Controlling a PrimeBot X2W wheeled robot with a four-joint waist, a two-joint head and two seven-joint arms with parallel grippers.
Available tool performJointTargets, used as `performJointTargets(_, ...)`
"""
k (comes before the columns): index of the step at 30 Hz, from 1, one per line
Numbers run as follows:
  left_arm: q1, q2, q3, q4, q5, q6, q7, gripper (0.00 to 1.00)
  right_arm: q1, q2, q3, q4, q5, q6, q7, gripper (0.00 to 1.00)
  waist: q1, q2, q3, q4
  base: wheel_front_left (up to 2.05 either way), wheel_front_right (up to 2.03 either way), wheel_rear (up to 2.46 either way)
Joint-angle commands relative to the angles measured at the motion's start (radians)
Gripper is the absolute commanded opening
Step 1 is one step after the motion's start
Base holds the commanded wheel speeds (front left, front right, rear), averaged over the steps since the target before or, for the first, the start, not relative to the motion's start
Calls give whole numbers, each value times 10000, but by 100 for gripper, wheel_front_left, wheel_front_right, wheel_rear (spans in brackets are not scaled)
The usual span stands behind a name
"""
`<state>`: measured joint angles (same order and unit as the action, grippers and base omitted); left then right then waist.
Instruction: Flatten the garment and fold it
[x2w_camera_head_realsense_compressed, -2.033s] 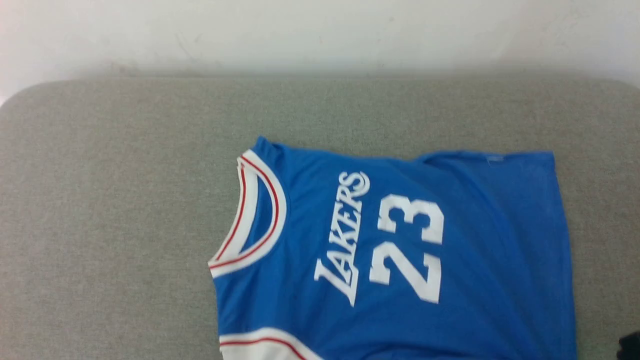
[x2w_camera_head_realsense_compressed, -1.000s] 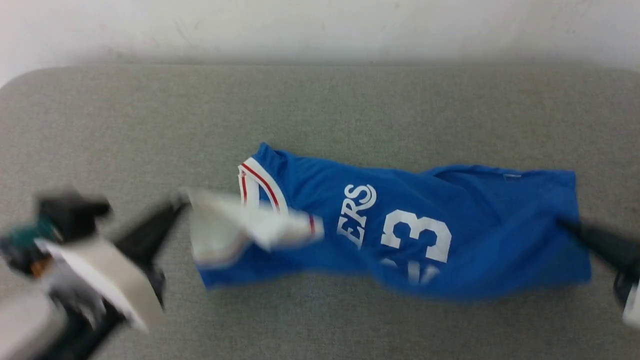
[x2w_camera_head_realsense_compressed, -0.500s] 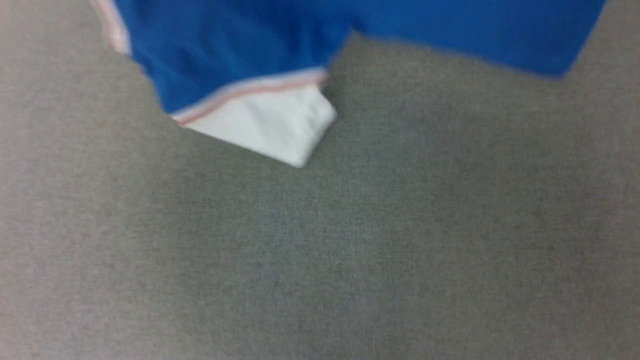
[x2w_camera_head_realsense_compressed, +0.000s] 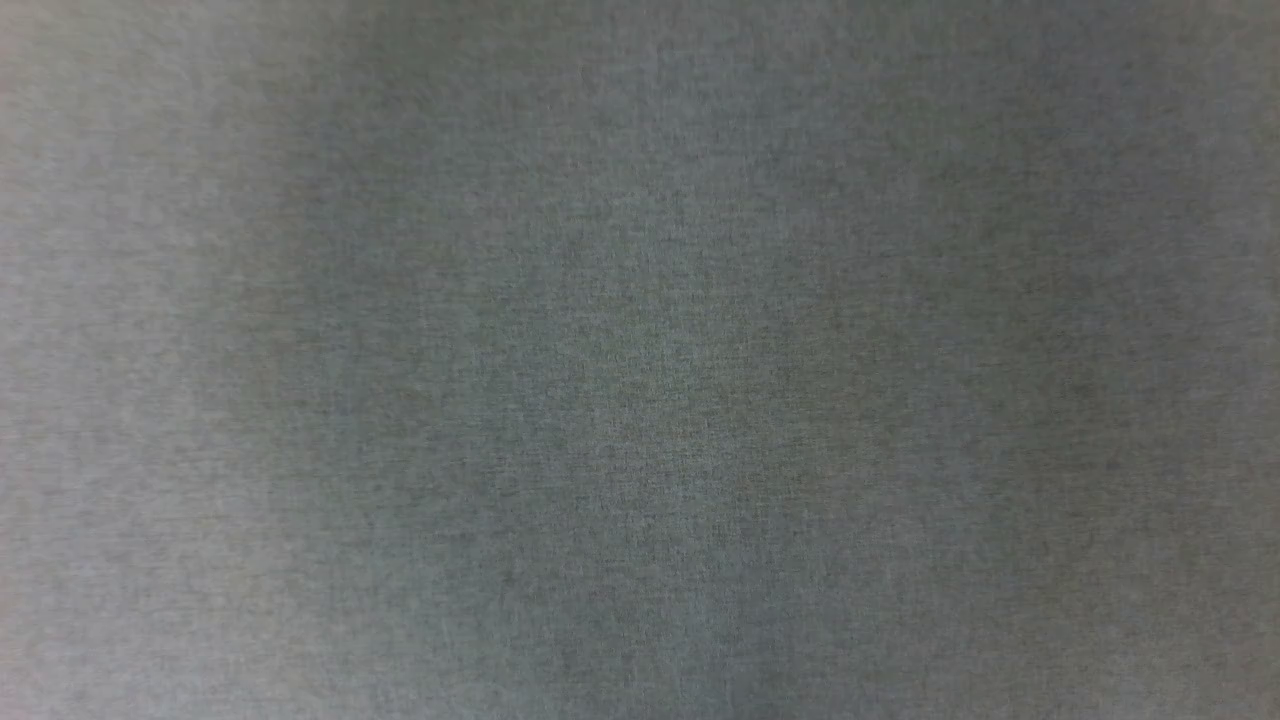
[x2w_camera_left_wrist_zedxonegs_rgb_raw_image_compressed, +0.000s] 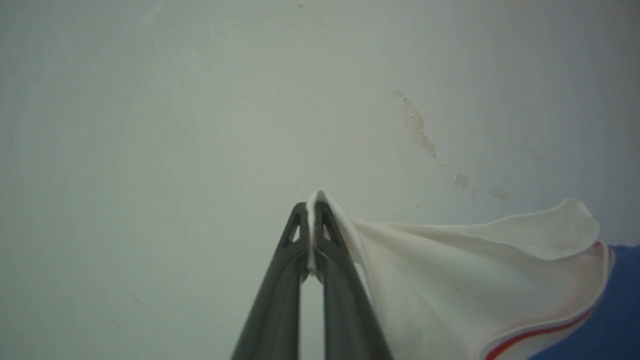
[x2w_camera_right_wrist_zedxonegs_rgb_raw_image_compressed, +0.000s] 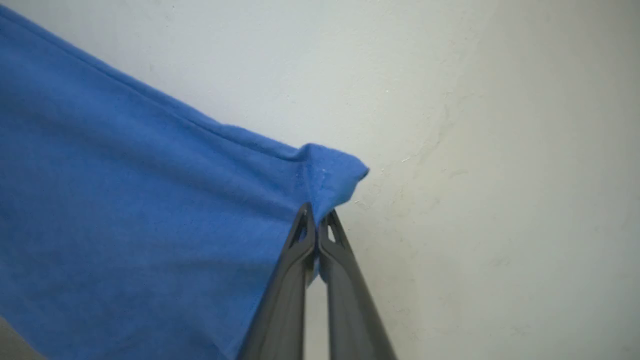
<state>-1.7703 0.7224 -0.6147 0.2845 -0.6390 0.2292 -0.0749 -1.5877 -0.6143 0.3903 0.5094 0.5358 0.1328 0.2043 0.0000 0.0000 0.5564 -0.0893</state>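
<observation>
left gripper (x2w_camera_left_wrist_zedxonegs_rgb_raw_image_compressed: 311, 216): slim dark fingers pinched tight on the soft white sleeve corner of the royal-blue knit jersey garment (x2w_camera_left_wrist_zedxonegs_rgb_raw_image_compressed: 450, 280) | right gripper (x2w_camera_right_wrist_zedxonegs_rgb_raw_image_compressed: 317, 220): clamped on a folded blue hem corner | garment: held up before the pale chipped plaster wall (x2w_camera_left_wrist_zedxonegs_rgb_raw_image_compressed: 150, 100) | head view: grey woven fabric surface (x2w_camera_head_realsense_compressed: 640, 360)

I see the counter (x2w_camera_head_realsense_compressed: 640, 360) as a heathered grey weave. The garment (x2w_camera_left_wrist_zedxonegs_rgb_raw_image_compressed: 450, 280) is white at the sleeve, edged with a thin red stripe, then royal blue; my right wrist view shows plain blue. The left hand (x2w_camera_left_wrist_zedxonegs_rgb_raw_image_compressed: 313, 215) and right hand (x2w_camera_right_wrist_zedxonegs_rgb_raw_image_compressed: 317, 220) are dark grey. The wall (x2w_camera_left_wrist_zedxonegs_rgb_raw_image_compressed: 150, 125) is off-white with a tan chipped patch (x2w_camera_left_wrist_zedxonegs_rgb_raw_image_compressed: 417, 125).
</observation>
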Motion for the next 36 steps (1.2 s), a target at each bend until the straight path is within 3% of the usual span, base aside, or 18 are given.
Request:
performJointTargets(1, 54, 12, -34, 98, 64, -86, -93, 0, -31, -72, 76, 141, 21, -21, -140, 0, 0, 0, 728, 180, 0, 0, 0)
performJointTargets(9, 1399, 53, -209, 202, -536, -836, -847, 0, 346, -838, 1101, 208, 867, -21, -1077, 0, 0, 0, 1785, 405, 0, 0, 0)
performJointTargets(14, 2557, 346, -401, -632, -1089, -1387, -880, 0, 1092, -1793, 1975, -1120, 1879, -21, -1565, 0, 0, 0, 1793, 541, 0, 0, 0)
performJointTargets(18, 3860, 766, -465, -2202, -1710, -1434, -756, 0, 2275, -2829, 2229, -2693, 2789, -21, -1808, 0, 0, 0, 1588, 615, 0, 0, 0)
performJointTargets(22, 5699, 1256, -574, -4146, -2316, -920, -748, 0, 4123, -3698, 1957, -3994, 3621, -21, -2034, 0, 0, 0, 1179, 650, 0, 0, 0)
performJointTargets(26, 7679, 1716, -695, -5706, -2697, -30, -1057, 0, 6259, -4038, 1391, -4671, 4122, -21, -2369, 0, 0, 0, 645, 603, 0, 0, 0)
performJointTargets(31, 9979, 2048, -926, -6590, -2991, 840, -1523, 0, 8649, -3703, 692, -4928, 4162, -21, -2674, 0, 0, 0, -57, 557, 0, 0, 0)
performJointTargets(36, 11885, 2119, -1669, -6727, -3035, 1030, -1691, 0, 10719, -2900, 89, -5065, 3960, -21, -2705, 0, 0, 0, -831, 544, 0, 0, 0)
